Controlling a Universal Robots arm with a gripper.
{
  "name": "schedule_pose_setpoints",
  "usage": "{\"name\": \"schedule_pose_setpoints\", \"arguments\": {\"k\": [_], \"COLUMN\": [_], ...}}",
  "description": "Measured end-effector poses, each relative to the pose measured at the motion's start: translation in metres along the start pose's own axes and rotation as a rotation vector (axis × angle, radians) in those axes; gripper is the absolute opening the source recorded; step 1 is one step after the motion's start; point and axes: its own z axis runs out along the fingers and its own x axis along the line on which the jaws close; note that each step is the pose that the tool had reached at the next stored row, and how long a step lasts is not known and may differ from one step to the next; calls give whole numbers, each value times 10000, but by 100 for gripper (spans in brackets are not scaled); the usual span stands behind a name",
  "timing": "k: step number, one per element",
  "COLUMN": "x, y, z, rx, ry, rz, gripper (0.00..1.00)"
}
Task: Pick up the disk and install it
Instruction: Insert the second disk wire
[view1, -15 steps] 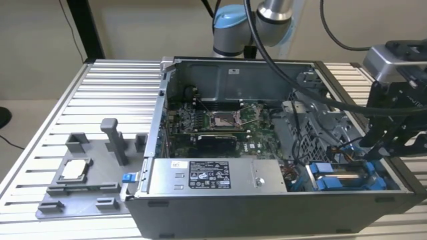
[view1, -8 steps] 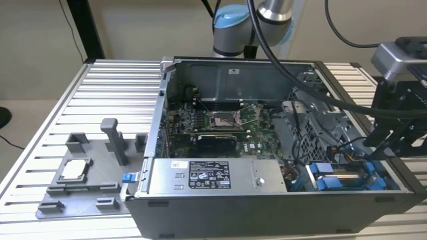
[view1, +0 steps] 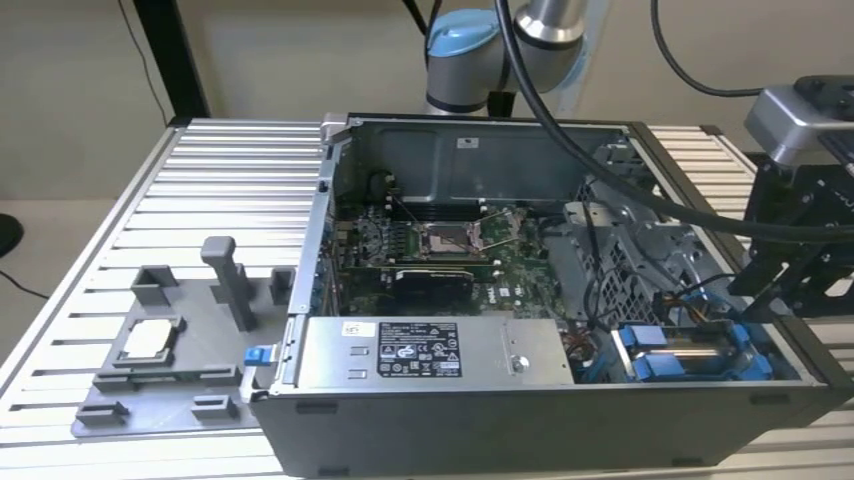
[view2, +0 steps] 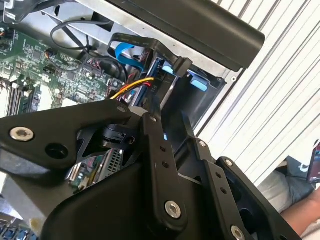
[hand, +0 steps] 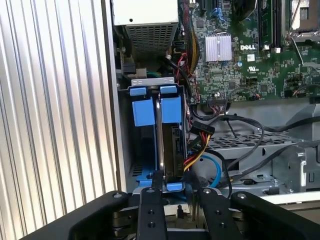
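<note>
The disk (hand: 170, 112) stands on edge in its blue carrier inside the drive bay, at the corner of the open computer case (view1: 534, 420). In the exterior view the blue carriers (view1: 683, 355) sit low in the bay at the case's right end. My gripper (hand: 180, 194) hovers just above the end of the carrier, open, with its black fingers (hand: 151, 207) on either side of the carrier's line and nothing between them. Seen from outside, the gripper (view1: 767, 295) hangs over the right rim of the case. The second wrist view shows the finger links (view2: 160, 155) above the bay's blue tabs (view2: 198, 83).
Yellow and red cables (hand: 196, 156) and a blue cable run right beside the bay. A silver power supply box (view1: 414, 350) and the green motherboard (view1: 441, 240) lie further in. A grey fixture tray (view1: 200, 370) holding a small chip sits on the slatted table (view1: 227, 180). A person's arm (view2: 300, 212) is nearby.
</note>
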Motion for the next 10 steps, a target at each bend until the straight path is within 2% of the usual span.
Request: {"name": "schedule_pose_setpoints", "arguments": {"k": [10], "x": [12], "y": [-12], "z": [0], "rx": [-14], "ry": [-2], "rz": [4], "gripper": [100]}}
